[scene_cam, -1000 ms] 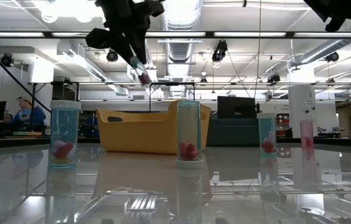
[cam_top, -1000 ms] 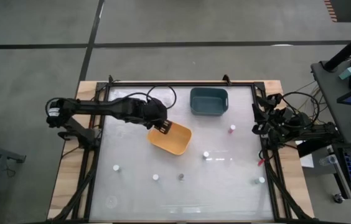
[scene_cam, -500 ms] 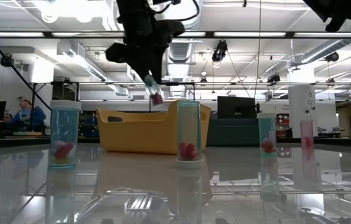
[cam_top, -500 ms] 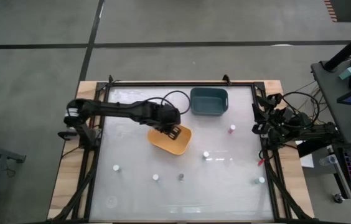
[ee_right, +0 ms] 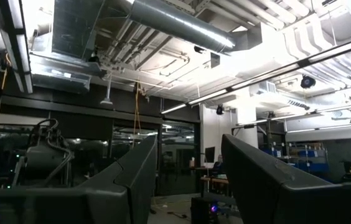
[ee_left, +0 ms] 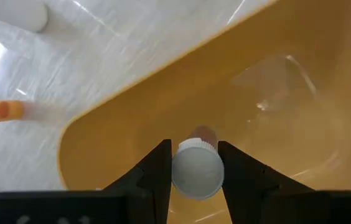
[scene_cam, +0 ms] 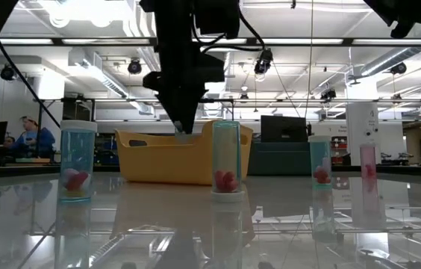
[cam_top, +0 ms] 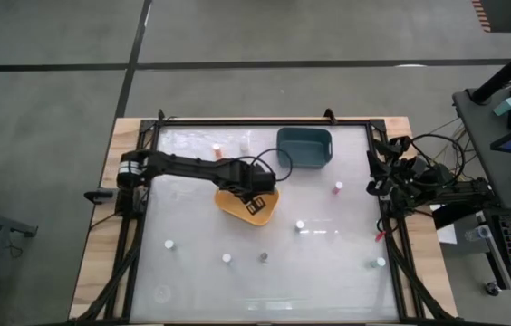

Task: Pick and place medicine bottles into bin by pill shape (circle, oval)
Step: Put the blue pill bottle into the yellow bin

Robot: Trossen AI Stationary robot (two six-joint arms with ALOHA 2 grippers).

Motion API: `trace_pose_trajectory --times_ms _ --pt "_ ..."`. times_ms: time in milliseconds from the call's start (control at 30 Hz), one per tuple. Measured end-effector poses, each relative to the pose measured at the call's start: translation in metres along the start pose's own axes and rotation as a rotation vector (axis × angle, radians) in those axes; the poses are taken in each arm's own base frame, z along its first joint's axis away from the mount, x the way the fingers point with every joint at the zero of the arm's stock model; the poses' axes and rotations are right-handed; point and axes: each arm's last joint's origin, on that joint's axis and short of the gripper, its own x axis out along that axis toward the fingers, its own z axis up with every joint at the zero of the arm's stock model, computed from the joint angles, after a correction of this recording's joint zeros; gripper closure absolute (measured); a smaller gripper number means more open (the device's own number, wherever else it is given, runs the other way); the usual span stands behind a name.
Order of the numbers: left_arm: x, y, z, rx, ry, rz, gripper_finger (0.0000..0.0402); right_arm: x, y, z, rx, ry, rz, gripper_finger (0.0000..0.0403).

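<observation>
One bottle (ee_left: 197, 169) is in play, held between the two dark fingers of the left gripper (cam_top: 256, 197); the jaws stand narrow, closed on its sides just below the white cap.

Landmark: the orange-yellow tub (cam_top: 237, 205).
- In the left wrist view the held bottle hangs cap toward the camera, its long axis running away from the lens toward the tub floor, which fills the view beyond it. The bottle is therefore inside the tub's outline and above its floor; whether it touches the floor cannot be told.
- In the low view the left arm comes down from above, and its tip sits at the level of the tub's rim (scene_cam: 167, 135).
- The high view puts the gripper over the tub's right half, on the side nearer the teal tub (cam_top: 304, 148), which stands just beyond and apart.

Arms: the left arm is the only one at the tub. The right gripper (ee_right: 185, 180) is parked well off to the right of the tub, at the table's edge, jaws parted and holding nothing.

Judgement: the move ahead appears to be a release straight down along the bottle's axis. Risk: a drop from rim height could let the bottle bounce or tip on the tub floor.

Other bottles (cam_top: 299, 224) stand loose on the table (cam_top: 328, 263), all outside the tub.
</observation>
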Motion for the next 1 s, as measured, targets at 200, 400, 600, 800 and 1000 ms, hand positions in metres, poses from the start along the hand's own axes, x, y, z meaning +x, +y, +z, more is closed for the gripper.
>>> trace_pose_trajectory --times_ms 200,400,600,800,1000 --pt "0.006 0.0 -0.002 -0.006 0.01 0.012 0.0303 0.0 0.0 0.0 0.0 0.0 0.0 0.0232" --pt "0.013 -0.002 -0.001 -0.018 -0.021 0.0 0.0302 0.0 0.0 0.0 0.0 0.0 0.0 0.0232" --pt "0.02 0.0 -0.007 -0.01 0.004 0.017 0.0302 0.0 0.0 0.0 0.0 0.0 0.0 0.0232" --pt "0.021 0.001 -0.007 -0.009 -0.004 0.032 0.0301 0.0 0.0 0.0 -0.005 0.0 0.0 0.0232" --pt "0.021 0.001 -0.007 -0.009 -0.003 0.032 0.0301 0.0 0.0 0.0 -0.006 0.0 0.0 0.0232"
